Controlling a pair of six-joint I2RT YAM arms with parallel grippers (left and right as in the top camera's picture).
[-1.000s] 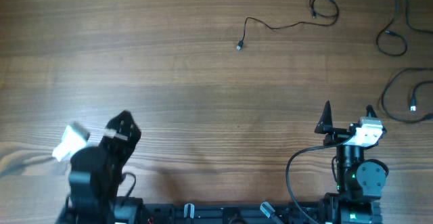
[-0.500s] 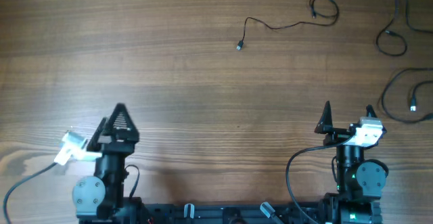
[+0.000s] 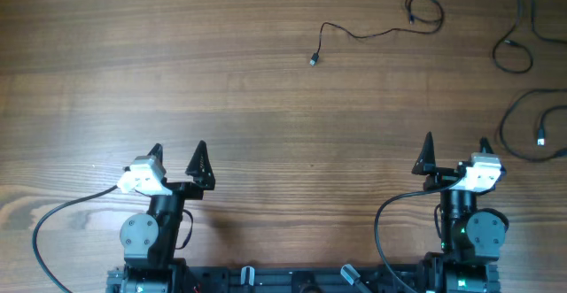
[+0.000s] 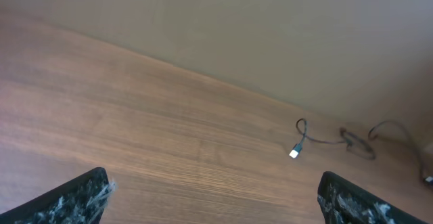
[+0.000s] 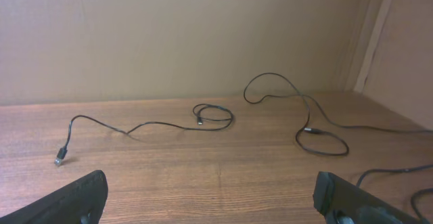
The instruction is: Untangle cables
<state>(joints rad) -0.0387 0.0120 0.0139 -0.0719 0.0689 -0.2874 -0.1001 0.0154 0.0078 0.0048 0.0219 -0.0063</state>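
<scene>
Three thin black cables lie apart at the table's far right. One cable [image 3: 372, 33] runs from a small plug at the middle to a loop; it also shows in the right wrist view [image 5: 155, 124] and the left wrist view [image 4: 318, 138]. A second cable [image 3: 516, 27] curls at the far right corner, also in the right wrist view [image 5: 308, 116]. A third cable [image 3: 530, 129] loops at the right edge. My left gripper [image 3: 178, 157] is open and empty near the front left. My right gripper [image 3: 454, 147] is open and empty near the front right.
The wooden table [image 3: 221, 80] fills the view. Thicker black arm wires [image 3: 53, 231] run beside the arm bases at the front edge. A plain wall [image 5: 203, 34] stands behind the table.
My left arm has swung round from a turned pose at the front left to face forward, with its fingers still spread. The right arm and the cables have not moved.
</scene>
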